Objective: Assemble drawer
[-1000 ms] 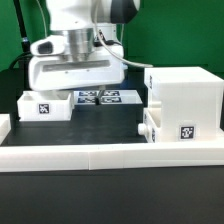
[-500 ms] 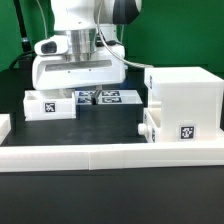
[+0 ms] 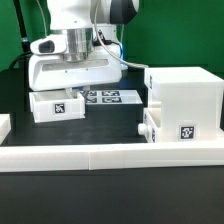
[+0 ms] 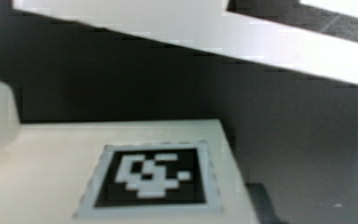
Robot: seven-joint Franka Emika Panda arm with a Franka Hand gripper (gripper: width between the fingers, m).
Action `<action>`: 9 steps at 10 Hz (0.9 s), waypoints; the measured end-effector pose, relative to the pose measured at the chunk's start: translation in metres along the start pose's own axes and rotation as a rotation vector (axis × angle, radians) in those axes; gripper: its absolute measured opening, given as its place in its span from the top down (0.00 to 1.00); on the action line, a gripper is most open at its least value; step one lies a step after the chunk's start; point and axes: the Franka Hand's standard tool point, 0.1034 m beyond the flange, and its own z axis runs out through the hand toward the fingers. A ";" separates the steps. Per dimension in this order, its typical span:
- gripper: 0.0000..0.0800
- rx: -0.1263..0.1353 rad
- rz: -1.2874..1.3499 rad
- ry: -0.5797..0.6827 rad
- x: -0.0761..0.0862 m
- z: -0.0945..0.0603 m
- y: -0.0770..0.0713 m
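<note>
Two trays in view. First tray (image 3: 150,126) sits at low front of casing (image 3: 186,95), apparently partway in slot, knob end protruding; depth hard to judge. Second tray (image 3: 57,107) well apart from casing, toward exterior view's left, slightly tilted, directly under tool (image 3: 66,91). Its tagged face (image 4: 151,170) fills wrist view's lower left. Tool fingertips clenched on second tray. Marker board (image 3: 108,97) lies between second tray and casing. Left, likely: bring second tray to casing, insert, push both home.
</note>
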 end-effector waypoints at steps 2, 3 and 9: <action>0.95 0.000 0.000 0.000 0.000 0.000 0.000; 0.95 0.000 0.000 0.000 0.000 0.000 0.000; 0.95 0.010 -0.169 0.001 0.062 -0.051 -0.019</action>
